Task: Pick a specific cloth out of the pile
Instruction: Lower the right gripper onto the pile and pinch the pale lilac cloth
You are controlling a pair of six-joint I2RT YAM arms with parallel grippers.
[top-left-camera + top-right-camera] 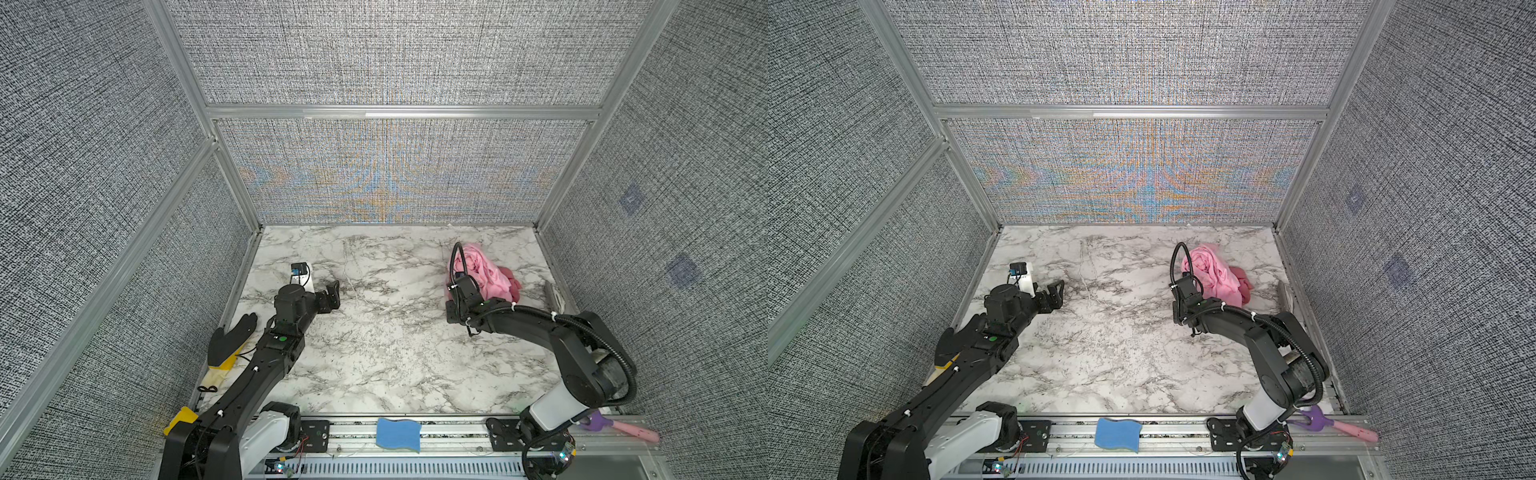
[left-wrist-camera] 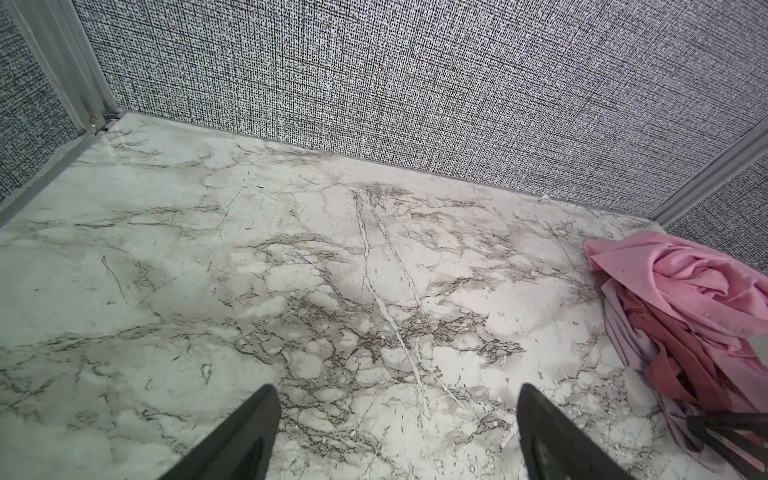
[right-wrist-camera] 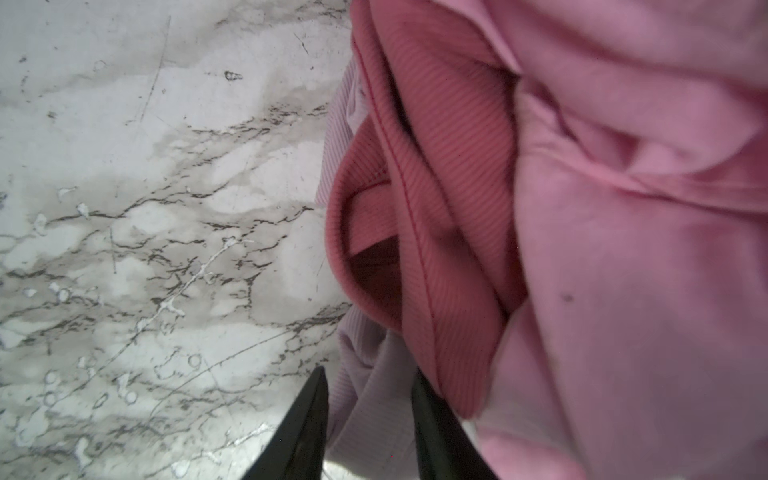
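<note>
Near the far right corner of the worktop, a marble-patterned surface, the pile of pink cloths lies bunched, shown in both top views. The bright pink cloth forms the top and bulk of the heap. The dark rose ribbed cloth is folded beneath it, along the side of the pile that faces the worktop's left edge. The cloth, pale mauve and finely ribbed, lies lowest, flat against the marble at that same side of the pile, its margin showing past the rose folds.

The right arm reaches from the near right corner, its wrist bent down over the pile's near left margin, so the top views hide its fingertips. In the right wrist view, the right gripper is part open around a fold of the cloth: one black finger stands on the marble side, its partner against the rose cloth, and pale fabric fills the gap between them.

The left gripper hangs over bare marble toward the left edge, jaws spread wide and empty, well apart from the pile.

A blue sponge lies on the rail along the near edge, and a black glove lies at the left edge.
</note>
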